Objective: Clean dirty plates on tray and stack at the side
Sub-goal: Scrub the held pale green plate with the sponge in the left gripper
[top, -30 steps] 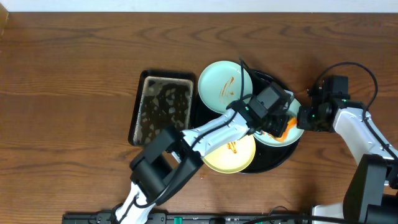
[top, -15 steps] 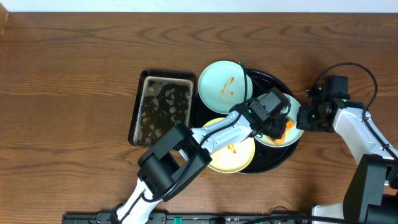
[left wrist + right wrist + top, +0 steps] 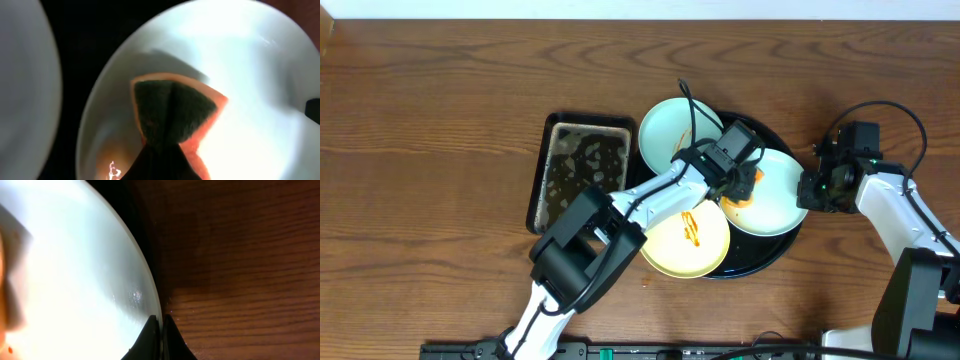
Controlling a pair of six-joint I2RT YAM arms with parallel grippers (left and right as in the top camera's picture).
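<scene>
The black tray [image 3: 761, 262] holds three plates. One mint plate [image 3: 667, 133] lies at its upper left with a sauce streak. The yellow plate [image 3: 670, 250] lies at the front, also streaked. The second mint plate [image 3: 775, 200] lies on the right. My left gripper [image 3: 744, 178] is shut on an orange sponge [image 3: 740, 195] with a dark scrub face [image 3: 172, 107], pressed onto that right plate [image 3: 260, 65] near its left edge. My right gripper [image 3: 812, 190] is shut on the right rim of the same plate [image 3: 75, 270], its fingers [image 3: 161, 325] pinching the edge.
A rectangular dark pan [image 3: 582, 172] with dirty water stands left of the tray. The tray's black rim [image 3: 132, 220] lies right beside the brown wooden table [image 3: 240, 255]. My left arm crosses over the yellow plate.
My left gripper has dragged the orange sponge leftward and a little back across the right mint plate, uncovering most of it. The right gripper has stayed on the rim.
</scene>
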